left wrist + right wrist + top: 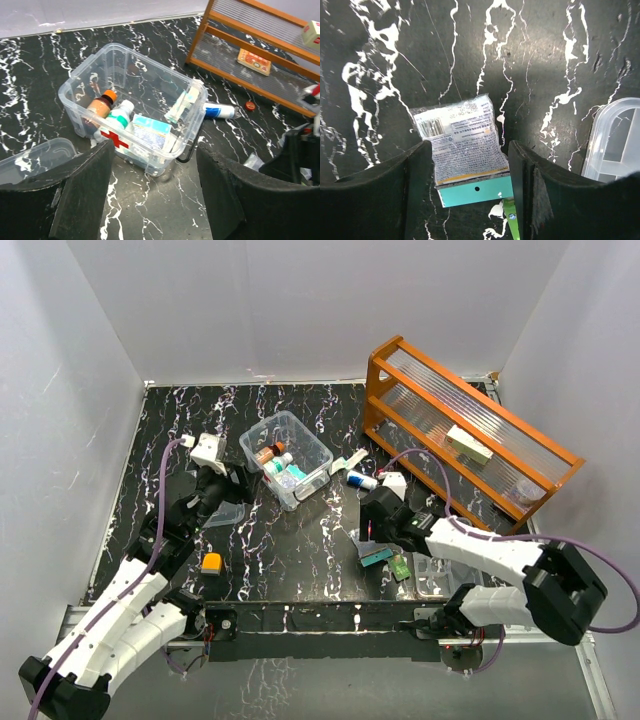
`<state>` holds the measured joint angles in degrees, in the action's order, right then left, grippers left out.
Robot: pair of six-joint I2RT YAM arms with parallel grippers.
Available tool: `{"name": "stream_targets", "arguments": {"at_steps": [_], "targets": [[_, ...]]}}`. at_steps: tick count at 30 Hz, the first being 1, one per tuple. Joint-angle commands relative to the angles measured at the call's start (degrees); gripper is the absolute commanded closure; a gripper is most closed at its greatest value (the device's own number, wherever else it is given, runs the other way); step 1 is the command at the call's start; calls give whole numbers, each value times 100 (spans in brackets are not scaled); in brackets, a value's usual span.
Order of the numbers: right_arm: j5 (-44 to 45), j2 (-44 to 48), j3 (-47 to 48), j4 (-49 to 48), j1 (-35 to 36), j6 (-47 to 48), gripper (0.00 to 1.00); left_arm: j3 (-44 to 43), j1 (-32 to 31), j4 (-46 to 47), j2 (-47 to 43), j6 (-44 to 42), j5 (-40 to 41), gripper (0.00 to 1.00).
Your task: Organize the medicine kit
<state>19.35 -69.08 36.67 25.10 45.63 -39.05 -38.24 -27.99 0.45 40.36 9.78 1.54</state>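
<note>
Nearest to us, the right hand (469,167) stands with its 2 fingers apart over a flat sachet (462,137) lying on the surface (545,50). We judge it should go down straight, keep the sachet centred, and close on its stiff teal edge. The left hand (154,152), also apart and holding nothing, hovers just before the medicine kit (131,50), which sits open-topped mid-surface.

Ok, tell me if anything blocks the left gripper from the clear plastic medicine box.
Nothing visible does. The open left gripper faces the clear rectangular plastic medicine box directly, with only bare black marbled tabletop between them; a clear plastic piece lies off to one side.
</note>
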Motion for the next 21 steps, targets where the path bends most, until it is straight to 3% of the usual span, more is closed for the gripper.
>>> {"name": "stream_targets", "arguments": {"at_steps": [1,6,12,21], "targets": [[-228,-380,251,-108,-23,254,40,-143,-9,154,-63,246,-433,34],[-307,-708,295,24,-40,186,36,-226,-12,18,-159,241,-373,34],[-935,-693,7,-591,-81,251,36,-240,-11,-24,-167,234,-370,31],[-2171,-449,-60,-875,-104,168,46,-367,-14,-174,75,173,-505,30]]}}
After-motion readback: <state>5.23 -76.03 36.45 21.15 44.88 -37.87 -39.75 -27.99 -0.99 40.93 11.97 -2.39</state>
